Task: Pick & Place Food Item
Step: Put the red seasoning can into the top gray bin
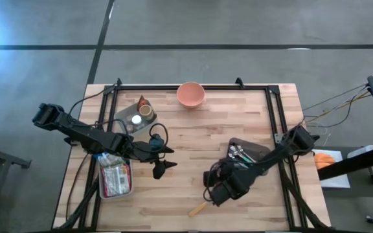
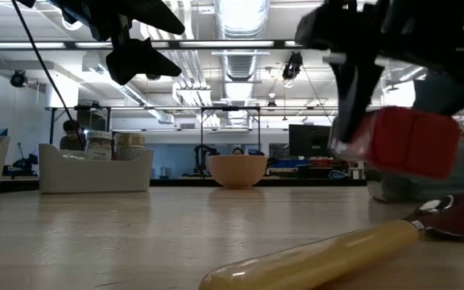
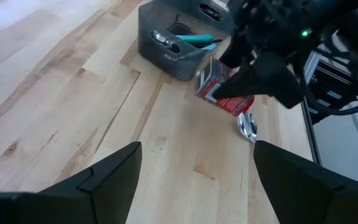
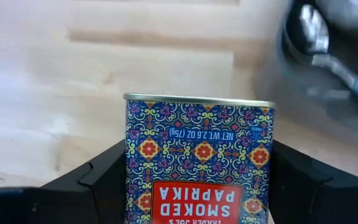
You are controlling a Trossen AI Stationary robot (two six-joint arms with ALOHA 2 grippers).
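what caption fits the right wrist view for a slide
Right end effector shut on a blue patterned smoked paprika tin above the wooden table.

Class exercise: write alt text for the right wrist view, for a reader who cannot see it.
A patterned blue tin labelled smoked paprika sits between the right gripper's dark fingers, above a light wooden table. A blurred spoon lies beyond it.

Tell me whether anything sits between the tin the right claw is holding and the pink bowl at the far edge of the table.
Nothing visible does. The right claw grips the smoked paprika tin just above the table, and only bare wood shows between it and the pink bowl. The grey utensil bin stands off to one side.
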